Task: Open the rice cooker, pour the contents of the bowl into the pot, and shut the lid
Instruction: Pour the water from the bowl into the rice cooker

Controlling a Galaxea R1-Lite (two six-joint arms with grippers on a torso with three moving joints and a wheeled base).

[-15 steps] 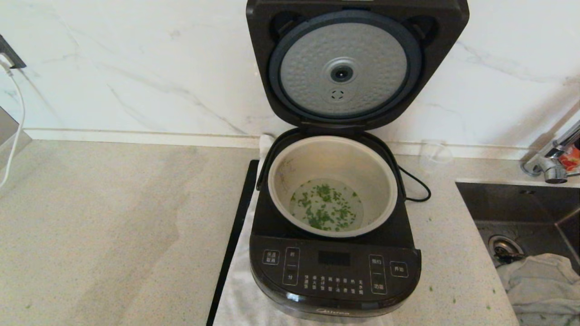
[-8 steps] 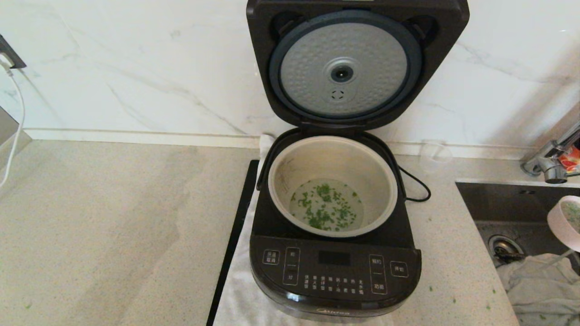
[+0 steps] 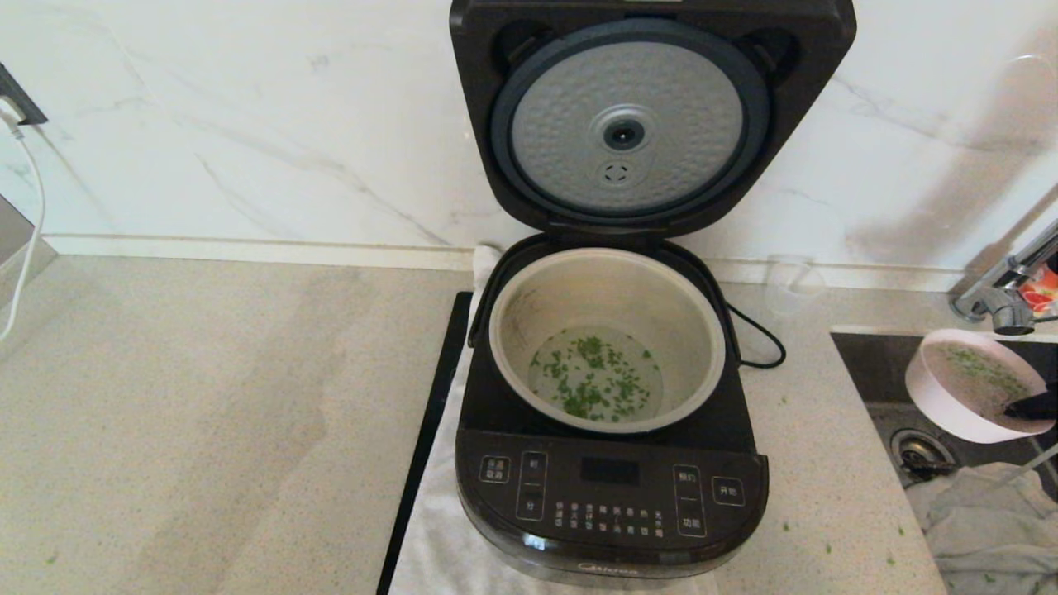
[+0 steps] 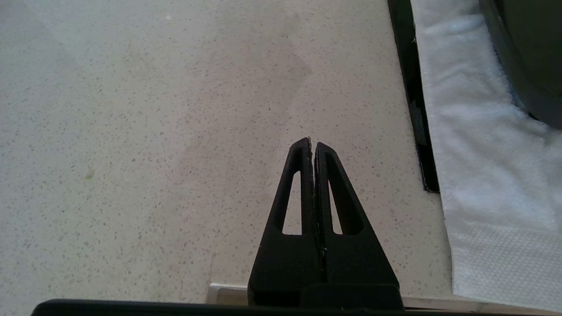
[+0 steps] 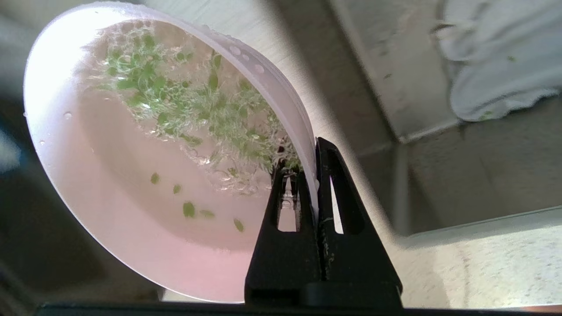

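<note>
The black rice cooker (image 3: 610, 487) stands mid-counter with its lid (image 3: 653, 116) swung up against the wall, dimpled silver disc facing me. The pale inner pot (image 3: 607, 339) holds clear liquid with green bits (image 3: 597, 376). At the right edge, over the sink, my right gripper (image 5: 309, 149) is shut on the rim of the white pinkish bowl (image 3: 971, 384), one finger inside and one outside. The bowl (image 5: 131, 175) carries liquid and chopped green bits (image 5: 184, 101). My left gripper (image 4: 312, 145) is shut and empty, well above bare counter left of the cooker.
A steel sink (image 3: 950, 388) with a grey cloth (image 3: 984, 512) lies right of the cooker, a tap (image 3: 1004, 297) behind it. A clear glass cup (image 3: 793, 285) stands by the wall. A white towel (image 4: 483, 153) and black strip (image 3: 426, 438) lie under the cooker. A white cable (image 3: 29, 240) hangs far left.
The bowl, held by my right gripper, has come into the head view from the right edge and moved left and up over the sink. The cooker and left arm are still.
</note>
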